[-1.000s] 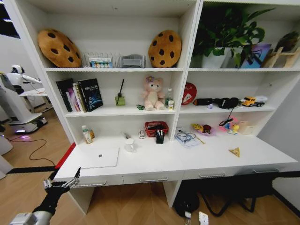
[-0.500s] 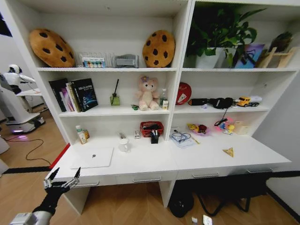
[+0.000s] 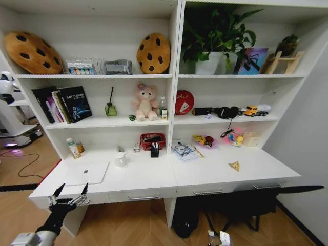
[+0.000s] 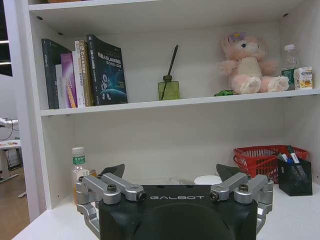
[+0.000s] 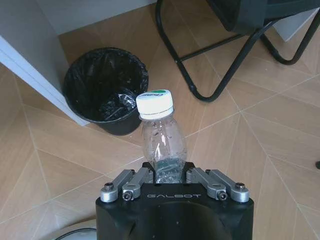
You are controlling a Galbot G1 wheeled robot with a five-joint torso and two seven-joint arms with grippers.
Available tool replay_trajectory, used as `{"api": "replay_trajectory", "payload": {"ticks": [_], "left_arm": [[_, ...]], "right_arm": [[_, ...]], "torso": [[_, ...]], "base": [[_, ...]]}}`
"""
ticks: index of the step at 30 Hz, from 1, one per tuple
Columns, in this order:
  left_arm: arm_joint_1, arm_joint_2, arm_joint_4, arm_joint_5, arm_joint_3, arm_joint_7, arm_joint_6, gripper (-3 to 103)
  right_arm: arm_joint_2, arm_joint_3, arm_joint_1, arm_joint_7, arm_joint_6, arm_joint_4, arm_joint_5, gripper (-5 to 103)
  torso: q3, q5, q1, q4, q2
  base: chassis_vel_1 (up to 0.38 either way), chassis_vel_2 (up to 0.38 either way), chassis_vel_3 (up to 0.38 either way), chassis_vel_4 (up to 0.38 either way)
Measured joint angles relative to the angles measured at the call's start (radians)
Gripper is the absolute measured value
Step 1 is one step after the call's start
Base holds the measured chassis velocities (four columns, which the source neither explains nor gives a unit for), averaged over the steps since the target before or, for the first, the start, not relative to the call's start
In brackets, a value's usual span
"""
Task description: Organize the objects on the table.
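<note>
The white table (image 3: pixel 143 178) runs under a shelf wall. On its left part lies a thin silver laptop (image 3: pixel 86 173), lid down. A tiny green toy car (image 3: pixel 132 118) (image 4: pixel 223 92) sits on the shelf above, beside the pink bear. Pens stand in a black holder (image 3: pixel 155 151) (image 4: pixel 295 175) in front of a red basket (image 3: pixel 152 139). My left gripper (image 3: pixel 69 197) (image 4: pixel 170 172) hovers open and empty off the table's front left corner, above the top. My right gripper (image 5: pixel 167 172) is low over the floor, shut on a clear plastic bottle (image 5: pixel 161 140) with a white cap.
A white cup (image 3: pixel 120 160), a small bottle (image 3: pixel 73 148), papers (image 3: pixel 185 151), colourful toys (image 3: pixel 205 140) and a yellow triangle (image 3: pixel 234 166) also lie on the table. A black bin (image 5: pixel 107 90) and black chair legs (image 5: pixel 220 65) stand on the wooden floor below the right gripper.
The whole head view has slid left, so the camera has turned or moved right along the table. The left gripper keeps its place in the picture, still open.
</note>
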Motion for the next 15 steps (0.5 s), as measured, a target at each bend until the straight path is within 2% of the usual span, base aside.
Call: {"api": "replay_trajectory", "payload": {"ticks": [9,15], "left_arm": [[0.0,0.0,0.0,0.0,0.0,0.0,0.0,100],[0.0,0.0,0.0,0.0,0.0,0.0,0.0,100]], "right_arm": [[-0.001,0.007,0.007,-0.035,0.01,-0.031,-0.023,24],[0.006,0.009,0.0,-0.05,0.022,-0.032,-0.046,24]], "torso": [[0.0,0.0,0.0,-0.0001,0.0],[0.0,0.0,0.0,-0.0001,0.0]], "base": [[0.008,0.016,-0.005,-0.008],[-0.083,-0.07,0.072,0.081]]}}
